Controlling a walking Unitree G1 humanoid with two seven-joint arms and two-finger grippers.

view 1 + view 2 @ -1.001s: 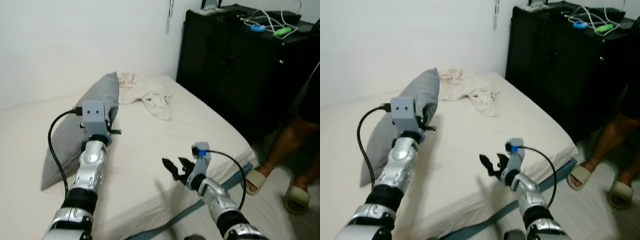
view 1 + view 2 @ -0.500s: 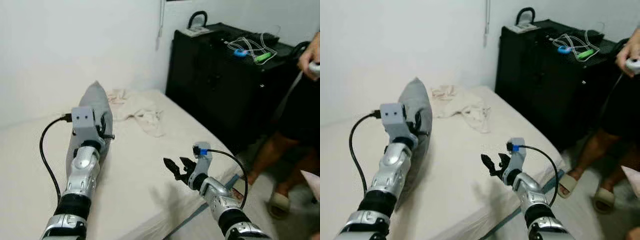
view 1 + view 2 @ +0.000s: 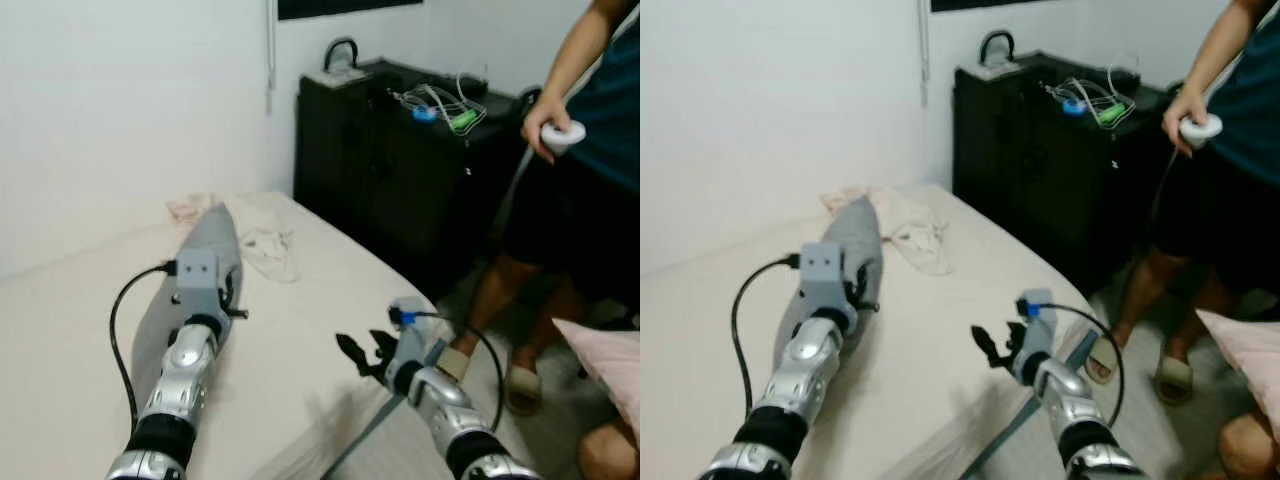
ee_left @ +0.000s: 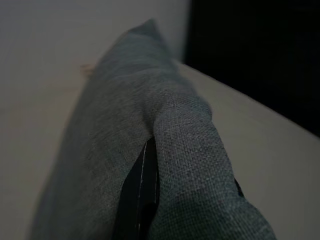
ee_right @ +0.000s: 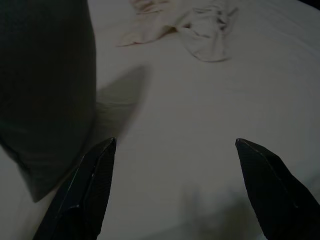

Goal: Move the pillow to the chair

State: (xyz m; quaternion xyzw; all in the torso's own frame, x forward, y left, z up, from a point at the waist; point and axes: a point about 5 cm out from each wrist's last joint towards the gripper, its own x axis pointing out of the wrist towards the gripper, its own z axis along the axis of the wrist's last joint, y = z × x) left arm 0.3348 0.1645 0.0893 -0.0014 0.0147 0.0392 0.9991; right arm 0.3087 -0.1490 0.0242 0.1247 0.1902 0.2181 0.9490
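Note:
A grey pillow [image 3: 214,238] stands on its edge on the cream bed [image 3: 300,330], left of the middle. My left gripper [image 3: 226,296] is shut on the pillow's top edge. In the left wrist view the grey fabric [image 4: 150,110] folds over a black finger [image 4: 142,200]. My right gripper [image 3: 358,352] hovers open over the bed near its right edge, with nothing between its fingers [image 5: 90,180]. The pillow [image 5: 45,75] shows beside that gripper, apart from it, with its shadow on the sheet.
A crumpled cream cloth [image 3: 265,245] lies on the bed beyond the pillow. A black cabinet [image 3: 400,170] with cables on top stands at the back right. A person [image 3: 580,150] holding a white controller [image 3: 556,131] stands at the right. A pink cushion [image 3: 605,360] is at the lower right.
The camera has swung to the right, so the cabinet and bed have shifted left and the person is in fuller view. My left gripper still holds the pillow, now more edge-on. The right gripper stays open.

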